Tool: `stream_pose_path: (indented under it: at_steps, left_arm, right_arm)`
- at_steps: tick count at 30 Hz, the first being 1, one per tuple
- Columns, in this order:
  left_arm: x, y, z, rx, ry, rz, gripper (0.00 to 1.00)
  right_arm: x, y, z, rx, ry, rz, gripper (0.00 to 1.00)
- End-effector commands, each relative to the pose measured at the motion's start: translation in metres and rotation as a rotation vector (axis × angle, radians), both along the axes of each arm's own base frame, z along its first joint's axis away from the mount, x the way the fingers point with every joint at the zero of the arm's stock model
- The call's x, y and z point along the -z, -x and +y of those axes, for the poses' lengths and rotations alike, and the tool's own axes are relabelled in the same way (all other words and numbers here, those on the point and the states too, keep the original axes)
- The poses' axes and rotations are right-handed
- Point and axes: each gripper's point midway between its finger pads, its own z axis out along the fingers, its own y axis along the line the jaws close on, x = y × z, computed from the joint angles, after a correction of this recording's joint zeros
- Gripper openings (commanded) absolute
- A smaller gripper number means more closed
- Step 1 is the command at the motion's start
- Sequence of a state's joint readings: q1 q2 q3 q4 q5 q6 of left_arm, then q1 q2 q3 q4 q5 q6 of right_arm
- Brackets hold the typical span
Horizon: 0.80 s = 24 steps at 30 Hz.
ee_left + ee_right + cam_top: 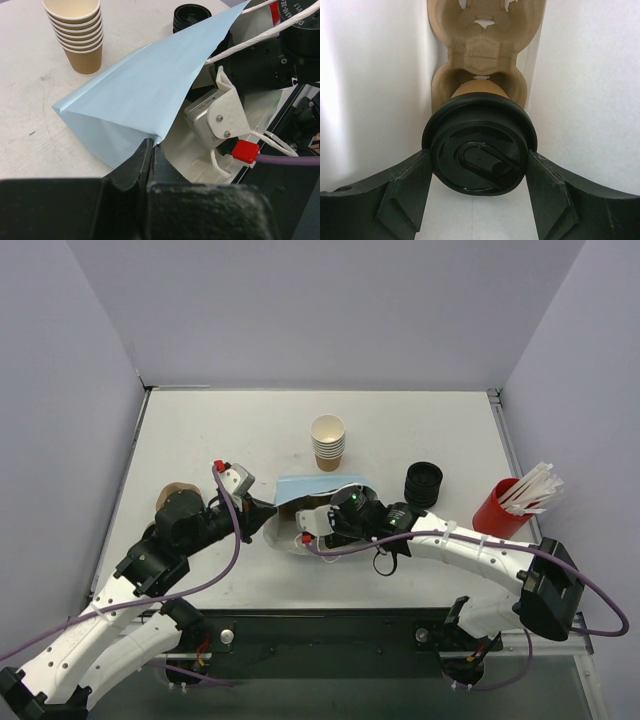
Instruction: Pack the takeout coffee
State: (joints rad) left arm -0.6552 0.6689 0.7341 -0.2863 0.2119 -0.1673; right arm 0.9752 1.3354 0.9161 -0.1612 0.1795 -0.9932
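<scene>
The takeout coffee point(479, 150), a tan cup with a black lid, is inside the light blue paper bag point(310, 487). My right gripper point(479, 156) is shut on it, one finger point(410, 185) against each side of the lid. Just beyond the cup lies a brown pulp cup carrier point(480, 45), between the bag's white inner walls. My left gripper point(151, 146) is shut on the edge of the bag's mouth point(140, 95), holding it open. In the top view the right arm's wrist point(350, 510) reaches into the bag, which hides the cup.
A stack of lidless tan cups point(328, 443) stands behind the bag, and a stack of black lids point(423, 483) to its right. A red cup of white sticks point(505, 507) is at the far right. Something brown point(175, 495) lies by the left arm.
</scene>
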Motion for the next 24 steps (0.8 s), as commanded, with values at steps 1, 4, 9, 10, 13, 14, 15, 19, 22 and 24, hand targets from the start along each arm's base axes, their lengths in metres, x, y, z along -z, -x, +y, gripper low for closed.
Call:
stream_pose_path:
  at_steps: [1,4,9,10,13,14,15,19,22,24]
  left_arm:
    - [-0.022,0.001,0.000,0.005,0.029,-0.047,0.00]
    - [-0.022,0.002,0.000,0.005,0.030,-0.046,0.00]
    - [-0.021,0.002,-0.001,0.008,0.029,-0.042,0.00]
    - [-0.021,0.002,-0.001,0.008,0.029,-0.042,0.00]
    - [-0.022,0.002,-0.001,0.006,0.031,-0.043,0.00]
    - [-0.022,0.002,-0.001,0.007,0.033,-0.043,0.00]
    - [-0.022,0.002,-0.001,0.007,0.034,-0.041,0.00]
    - [-0.021,0.003,-0.001,0.006,0.035,-0.035,0.00]
    - [-0.023,0.003,0.000,0.003,0.036,-0.038,0.00]
    - [-0.022,0.003,0.000,0.004,0.036,-0.035,0.00]
  right_arm:
    - [0.010,-0.007,-0.009,0.046,0.023,-0.003,0.35]
    - [0.013,-0.009,-0.009,0.056,0.020,-0.002,0.35]
    - [0.014,-0.014,-0.003,0.063,-0.026,0.006,0.35]
    - [0.015,-0.014,-0.002,0.060,-0.030,0.011,0.35]
    - [0.019,-0.017,-0.004,0.075,-0.027,0.007,0.35]
    - [0.020,-0.017,-0.003,0.077,-0.033,0.006,0.35]
    - [0.025,-0.016,-0.005,0.076,-0.025,0.013,0.35]
    - [0.033,-0.015,-0.010,0.092,-0.010,0.027,0.37]
    - [0.036,-0.016,-0.012,0.106,-0.005,0.033,0.39]
    - [0.037,-0.017,-0.012,0.117,-0.014,0.039,0.39]
